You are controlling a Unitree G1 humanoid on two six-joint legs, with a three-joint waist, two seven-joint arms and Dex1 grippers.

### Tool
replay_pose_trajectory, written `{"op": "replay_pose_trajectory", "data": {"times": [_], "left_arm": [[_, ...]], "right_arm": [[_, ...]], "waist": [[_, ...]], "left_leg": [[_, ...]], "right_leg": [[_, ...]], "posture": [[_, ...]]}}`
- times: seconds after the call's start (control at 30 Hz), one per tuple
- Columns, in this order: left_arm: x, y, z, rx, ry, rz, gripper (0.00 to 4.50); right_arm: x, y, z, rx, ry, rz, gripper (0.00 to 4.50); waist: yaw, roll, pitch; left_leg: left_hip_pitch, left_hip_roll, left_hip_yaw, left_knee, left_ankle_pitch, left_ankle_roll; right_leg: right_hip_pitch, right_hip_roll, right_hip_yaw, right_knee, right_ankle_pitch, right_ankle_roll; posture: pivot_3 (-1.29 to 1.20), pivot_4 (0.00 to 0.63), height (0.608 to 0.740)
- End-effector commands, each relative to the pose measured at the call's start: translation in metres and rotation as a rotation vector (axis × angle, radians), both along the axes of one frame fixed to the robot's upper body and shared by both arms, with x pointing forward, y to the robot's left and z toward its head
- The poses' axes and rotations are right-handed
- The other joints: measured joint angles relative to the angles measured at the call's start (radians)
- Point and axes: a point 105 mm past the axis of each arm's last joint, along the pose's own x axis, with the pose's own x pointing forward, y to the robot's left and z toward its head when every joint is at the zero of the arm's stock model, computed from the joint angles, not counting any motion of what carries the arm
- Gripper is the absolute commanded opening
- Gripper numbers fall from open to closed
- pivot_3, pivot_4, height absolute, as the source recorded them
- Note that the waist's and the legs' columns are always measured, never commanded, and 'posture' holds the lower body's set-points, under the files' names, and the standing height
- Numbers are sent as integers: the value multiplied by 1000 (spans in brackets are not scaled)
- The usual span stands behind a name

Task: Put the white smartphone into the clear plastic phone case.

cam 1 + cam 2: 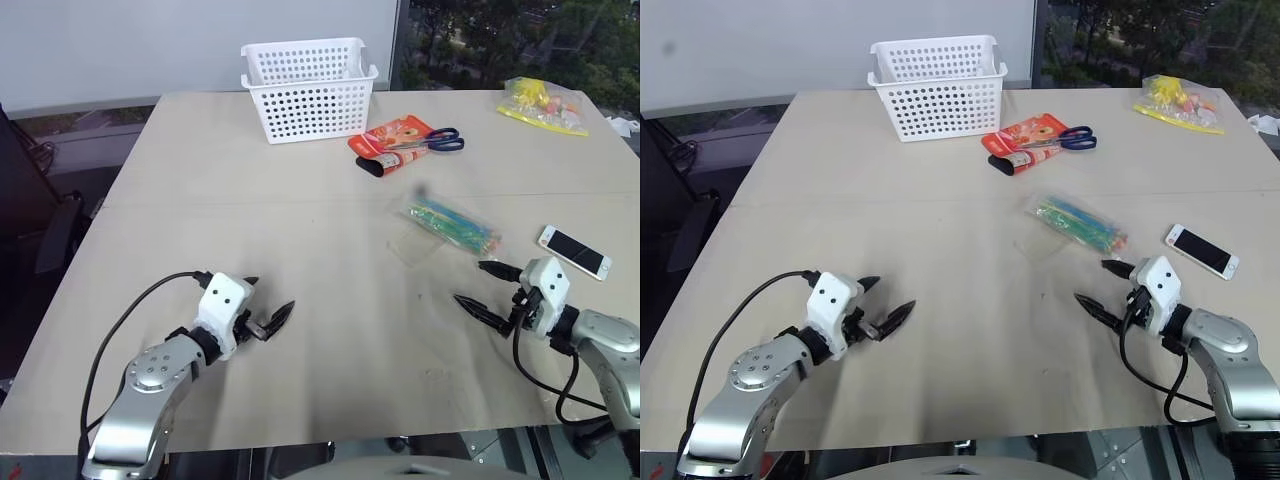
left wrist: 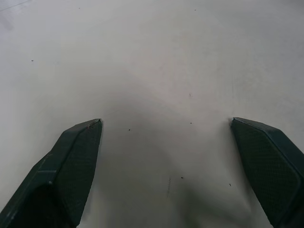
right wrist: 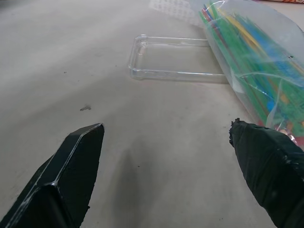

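nearby, the right gripper [image 1: 488, 286] hung released and the left gripper [image 1: 268, 303] likewise. the white smartphone [image 1: 574, 251], stiff and slick, lay just right of it; edges suited gripping. the clear plastic phone case [image 3: 175, 58] lay beyond.

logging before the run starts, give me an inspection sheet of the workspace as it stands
surface: beige table, a few small specks.
job's things: white smartphone flat near the right edge; clear phone case empty, beside the bag of sticks.
clutter: white basket, scissors on a red packet, yellow bag.
grippers: left gripper and right gripper open, empty.
cables: black cable on each arm.
surroundings: window, trees.
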Motion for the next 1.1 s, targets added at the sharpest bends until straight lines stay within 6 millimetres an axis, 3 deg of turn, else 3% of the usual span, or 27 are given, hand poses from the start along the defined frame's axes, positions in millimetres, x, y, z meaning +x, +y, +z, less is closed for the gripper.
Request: {"op": "replay_pose_trajectory", "data": {"times": [0.03,0.37,0.53,0.63,0.8,0.97,1.1], "left_arm": [[-3,-6,3,-2,-10,-31,4435],[-2,-11,7,-49,-22,-36,4435],[-3,-15,16,-76,-42,-75,4435],[-4,-22,24,-93,-60,-128,4435],[-5,-37,37,-87,-88,-228,4435],[-2,-47,50,-58,-123,-283,4435],[-2,-49,58,-51,-140,-287,4500]], "right_arm": [[0,-10,11,-7,-41,-15,4500],[-1,-14,14,-21,-49,-16,4500],[15,-2,54,67,-192,-13,4500],[29,4,67,43,-252,-4,4500],[61,5,54,-107,-256,-26,4500],[89,-9,22,-304,-131,-93,4500],[93,-10,24,-279,-106,-100,3390]], "waist": [[0,0,0],[0,0,0],[-6,0,0],[-3,0,0],[1,-1,0],[-2,0,0],[-2,0,0]], "left_leg": [[0,0,0,0,0,0],[0,0,0,0,0,0],[0,0,1,0,0,0],[1,0,1,0,0,0],[0,0,0,0,0,0],[-1,-1,1,0,0,0],[0,-1,1,0,0,0]], "right_leg": [[0,0,0,0,0,0],[0,1,0,0,0,0],[0,1,1,0,0,0],[0,1,1,0,0,0],[0,2,1,0,0,0],[0,2,2,0,2,-4],[0,2,2,0,2,-4]], "posture": [[0,150,740],[0,150,740],[0,150,740],[0,150,740],[0,150,740],[0,150,740],[0,150,740]]}}
